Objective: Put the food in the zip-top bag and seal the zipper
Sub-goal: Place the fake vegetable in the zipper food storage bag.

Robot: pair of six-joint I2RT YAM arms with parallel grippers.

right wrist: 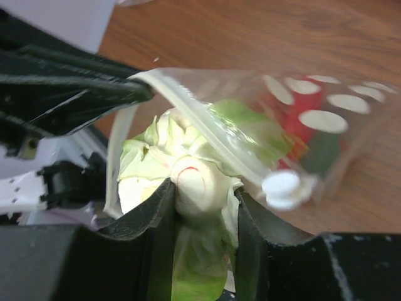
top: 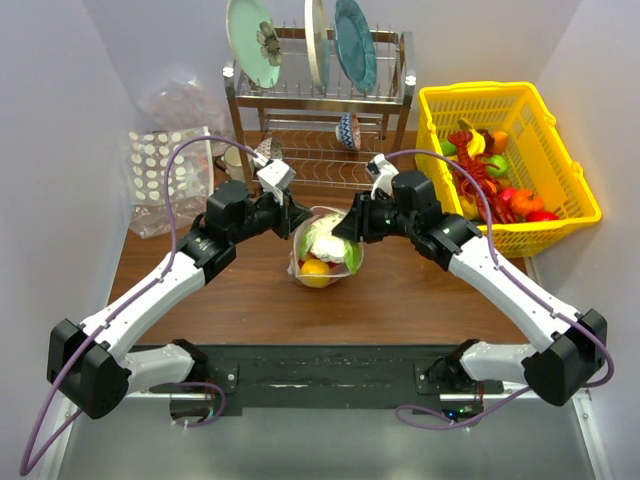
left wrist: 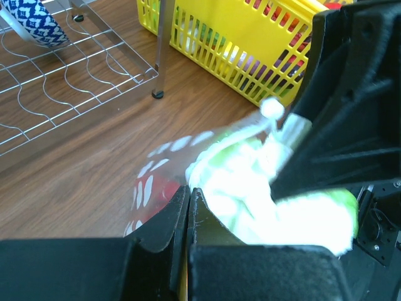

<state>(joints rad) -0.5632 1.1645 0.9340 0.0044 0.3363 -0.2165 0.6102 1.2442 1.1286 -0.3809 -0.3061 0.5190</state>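
Note:
The zip-top bag (top: 303, 262), a clear pouch printed with white dots, sits mid-table with its mouth held up. My left gripper (top: 296, 222) is shut on the left rim of that mouth (left wrist: 189, 191). My right gripper (top: 346, 228) is shut on a white and green toy cabbage (right wrist: 197, 179), a piece of the food, which sits in the bag's mouth (top: 325, 238). The zipper (right wrist: 207, 128) runs unsealed around the cabbage. An orange fruit (top: 316, 270) and a red piece (right wrist: 307, 110) lie inside the bag.
A yellow basket (top: 560, 150) at the right holds more toy food (top: 490, 165). Behind the bag stands a wire dish rack (top: 320, 165) with plates and a patterned cup (left wrist: 37, 22). A flat dotted pack (top: 165, 180) and a wrinkly clear sack (top: 185, 105) lie at the far left.

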